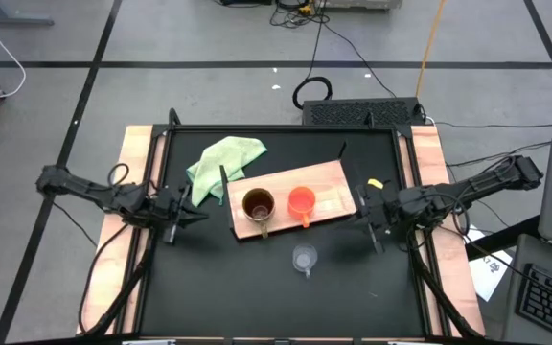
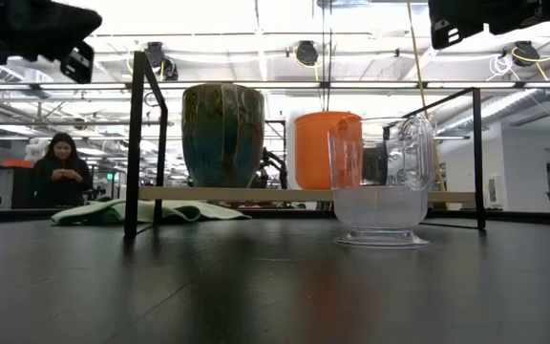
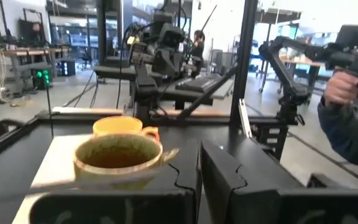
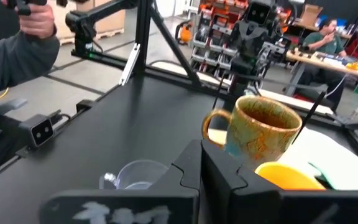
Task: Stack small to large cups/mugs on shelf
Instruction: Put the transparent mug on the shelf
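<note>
The light-wood shelf board (image 1: pixel 329 187) lies flat at the table's middle. The brown mug (image 1: pixel 259 204) and the orange cup (image 1: pixel 301 201) stand upright on it side by side, handles toward the near edge. The clear glass cup (image 1: pixel 304 259) stands upright on the black table in front of the board. My left gripper (image 1: pixel 200 216) is shut and empty, left of the board. My right gripper (image 1: pixel 360 213) is shut and empty, right of the board. The left wrist view shows the mug (image 3: pixel 118 158) and the orange cup (image 3: pixel 122 126). The right wrist view shows the mug (image 4: pixel 263 134) and the glass cup (image 4: pixel 138 174).
A light green cloth (image 1: pixel 220 165) lies crumpled at the board's far left corner. A black frame (image 2: pixel 137 143) rims the table. There is bare black table (image 1: pixel 257 297) near the front edge. People show in the room beyond, one seated (image 2: pixel 62 172) and one with a hand raised (image 3: pixel 340 87).
</note>
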`<state>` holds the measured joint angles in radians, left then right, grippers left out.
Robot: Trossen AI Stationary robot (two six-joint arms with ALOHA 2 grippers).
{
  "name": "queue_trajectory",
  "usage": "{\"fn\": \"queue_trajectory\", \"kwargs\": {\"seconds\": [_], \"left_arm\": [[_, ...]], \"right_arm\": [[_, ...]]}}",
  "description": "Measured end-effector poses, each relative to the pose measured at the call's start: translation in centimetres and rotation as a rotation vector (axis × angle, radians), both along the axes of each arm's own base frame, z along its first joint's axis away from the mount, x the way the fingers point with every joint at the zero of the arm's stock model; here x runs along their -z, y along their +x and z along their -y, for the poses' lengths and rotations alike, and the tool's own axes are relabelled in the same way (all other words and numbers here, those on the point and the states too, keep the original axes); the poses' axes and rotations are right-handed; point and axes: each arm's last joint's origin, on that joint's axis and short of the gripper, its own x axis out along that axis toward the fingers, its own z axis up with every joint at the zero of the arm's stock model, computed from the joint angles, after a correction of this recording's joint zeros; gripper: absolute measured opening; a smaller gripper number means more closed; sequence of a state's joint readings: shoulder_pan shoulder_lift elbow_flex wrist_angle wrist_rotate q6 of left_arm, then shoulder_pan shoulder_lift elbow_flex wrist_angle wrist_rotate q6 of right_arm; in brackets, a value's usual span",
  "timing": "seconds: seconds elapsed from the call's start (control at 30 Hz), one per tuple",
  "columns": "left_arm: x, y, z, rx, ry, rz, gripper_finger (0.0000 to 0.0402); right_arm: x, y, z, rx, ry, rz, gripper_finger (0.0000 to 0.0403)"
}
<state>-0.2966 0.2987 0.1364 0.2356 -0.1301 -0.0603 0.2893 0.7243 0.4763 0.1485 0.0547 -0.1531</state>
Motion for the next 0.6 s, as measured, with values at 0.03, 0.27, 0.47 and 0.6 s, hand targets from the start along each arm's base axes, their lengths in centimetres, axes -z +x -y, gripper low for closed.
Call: {"fn": "queue_trajectory", "kwargs": {"seconds": [0.03,0.27,0.47,0.6], "left_arm": [[-0.2,0.3,0.1,0.001,-0.004,0.016,0.0021],[-1.1,2.0,0.7,0.045,-0.025,0.050,0.0021],[-2.9,4.1,1.4,0.053,-0.020,-0.008,0.0021],[-4.5,5.7,1.9,0.052,-0.003,-0.035,0.0021]], "right_arm": [[-0.1,-0.1,0.0,0.000,0.001,0.011,0.0000],[-1.3,-1.5,0.7,0.074,-0.010,0.088,0.0000],[-1.5,-3.1,1.2,0.081,-0.004,0.082,0.0000],[-1.4,-3.7,1.4,0.083,0.007,0.059,0.0000]]}}
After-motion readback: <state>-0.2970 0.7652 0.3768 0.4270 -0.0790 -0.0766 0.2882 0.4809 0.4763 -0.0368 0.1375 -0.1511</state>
